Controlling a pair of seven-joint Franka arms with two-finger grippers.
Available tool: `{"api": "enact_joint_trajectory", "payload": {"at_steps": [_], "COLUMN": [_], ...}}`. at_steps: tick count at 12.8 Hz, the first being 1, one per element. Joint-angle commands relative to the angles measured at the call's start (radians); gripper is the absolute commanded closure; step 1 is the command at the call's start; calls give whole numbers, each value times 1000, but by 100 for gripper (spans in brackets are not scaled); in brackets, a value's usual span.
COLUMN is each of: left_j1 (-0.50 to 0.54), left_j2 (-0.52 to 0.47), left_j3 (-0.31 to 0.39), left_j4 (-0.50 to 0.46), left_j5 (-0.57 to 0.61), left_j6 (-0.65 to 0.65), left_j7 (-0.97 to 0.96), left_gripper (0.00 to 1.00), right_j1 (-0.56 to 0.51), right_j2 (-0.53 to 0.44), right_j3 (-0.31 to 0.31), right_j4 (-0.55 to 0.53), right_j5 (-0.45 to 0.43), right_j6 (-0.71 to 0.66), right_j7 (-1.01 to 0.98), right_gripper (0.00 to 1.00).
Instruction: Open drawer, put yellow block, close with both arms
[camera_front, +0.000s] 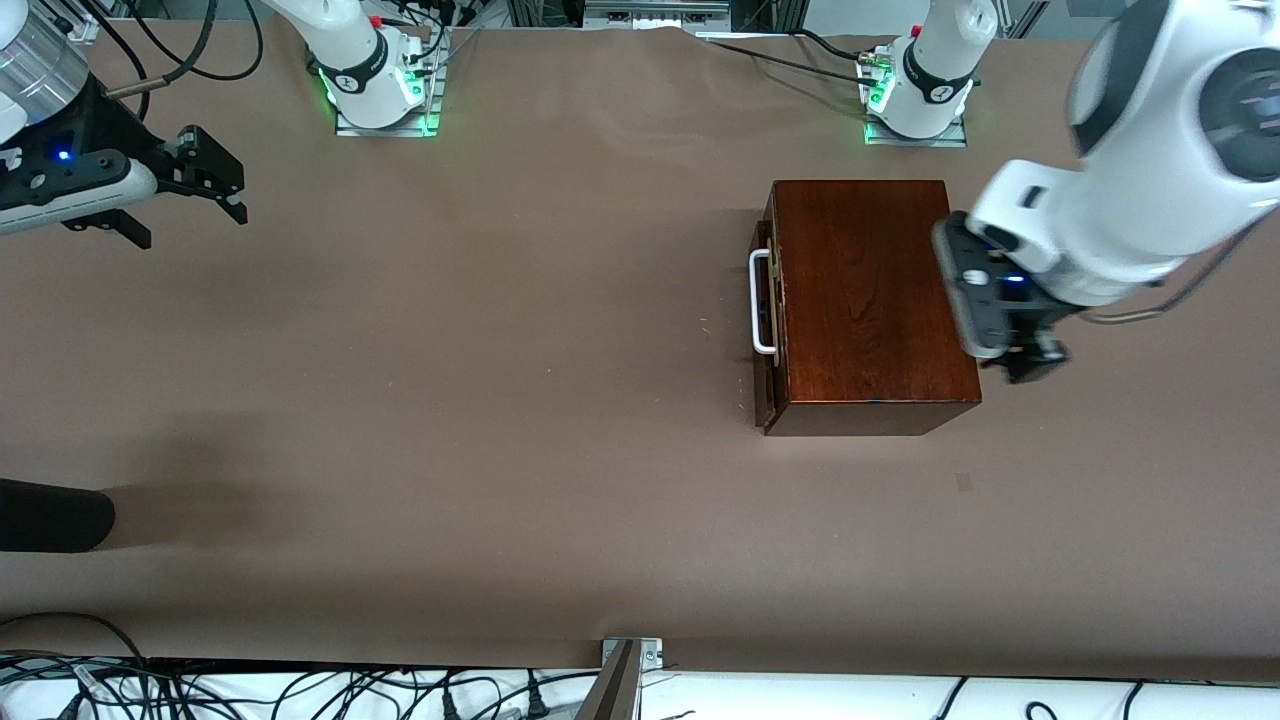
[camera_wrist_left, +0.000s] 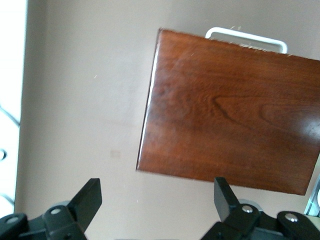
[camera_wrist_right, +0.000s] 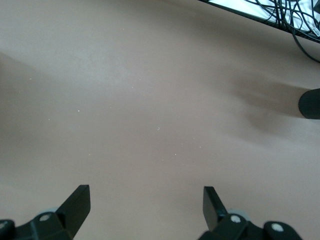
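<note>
The reddish-brown wooden box (camera_front: 865, 300) stands toward the left arm's end of the table. Its drawer (camera_front: 766, 330) with the white U-shaped handle (camera_front: 760, 302) faces the right arm's end and looks shut or nearly shut. The yellow block is out of view. My left gripper (camera_front: 1035, 362) hangs open and empty beside the box's end away from the handle. In the left wrist view the left gripper (camera_wrist_left: 156, 187) is over bare table beside the box top (camera_wrist_left: 230, 110), with the handle (camera_wrist_left: 247, 37) at the box's other edge. My right gripper (camera_front: 190, 215) (camera_wrist_right: 145, 192) is open and empty over bare table at the right arm's end.
A dark rounded object (camera_front: 50, 515) pokes in at the table edge at the right arm's end, nearer to the front camera; it also shows in the right wrist view (camera_wrist_right: 310, 103). The arm bases (camera_front: 380, 90) (camera_front: 915, 95) stand along the table's edge farthest from the front camera. Cables lie along the table's nearest edge (camera_front: 300, 690).
</note>
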Motion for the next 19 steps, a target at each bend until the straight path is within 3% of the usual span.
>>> {"api": "enact_joint_trajectory", "payload": {"at_steps": [1,5,9,19], "left_j1": [44,95,155,195], "left_j2": [-145,-259,-363,-366], "left_j3": [9,5,5,8], "left_j4": [-157,-286,-424,-467], "left_j5": [-22,-50,-79,-56], "left_j6": [35,54,164,160], "left_j7": [-260,-760,-1046,-1073], "left_gripper": [0,0,0,0], "right_j1": [-4,-8,-7,-8], "right_j2": [5,6,6,6], "right_j3": [2,2,2,2], "right_j4": [10,10,10,8], "right_j5": [8,8,9,9], "right_j6": [4,5,2,5], "right_j7": [7,0,0,-2], "right_gripper": [0,0,0,0]}}
